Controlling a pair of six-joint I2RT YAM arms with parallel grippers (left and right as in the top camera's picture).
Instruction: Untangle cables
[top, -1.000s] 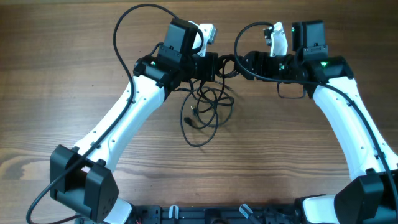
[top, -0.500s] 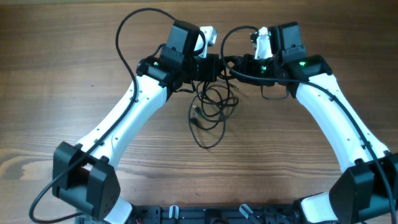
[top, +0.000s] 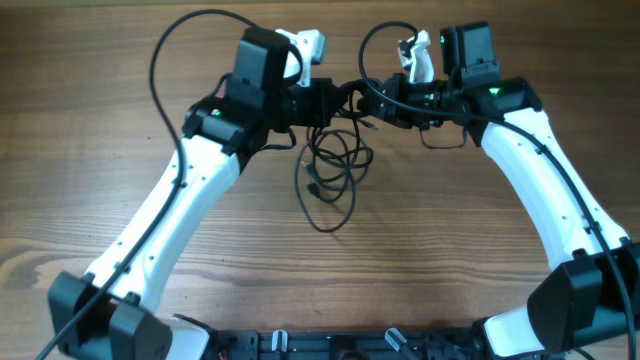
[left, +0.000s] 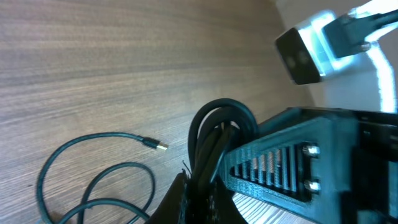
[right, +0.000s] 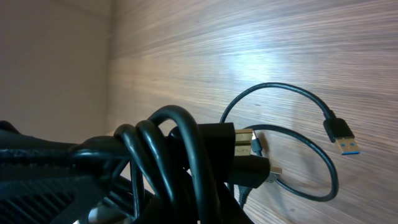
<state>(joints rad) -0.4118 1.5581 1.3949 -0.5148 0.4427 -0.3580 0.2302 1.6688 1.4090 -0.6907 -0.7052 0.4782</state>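
Black-on-wood, clamping the cables (top: 335, 165) in left gripper (top: 338, 101) and right gripper (top: 372, 104), pulling apart quickly, watching the plugs (right: 341, 138) for snags.

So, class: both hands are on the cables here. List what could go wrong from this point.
Left hand and right hand hold one bunch of cables close together; pulling apart might tighten the tangle. The loose plug lies on the table and could catch in a loop.

Wooden table (top: 80, 150) — slack loops of the cables (top: 332, 170) rest on it.
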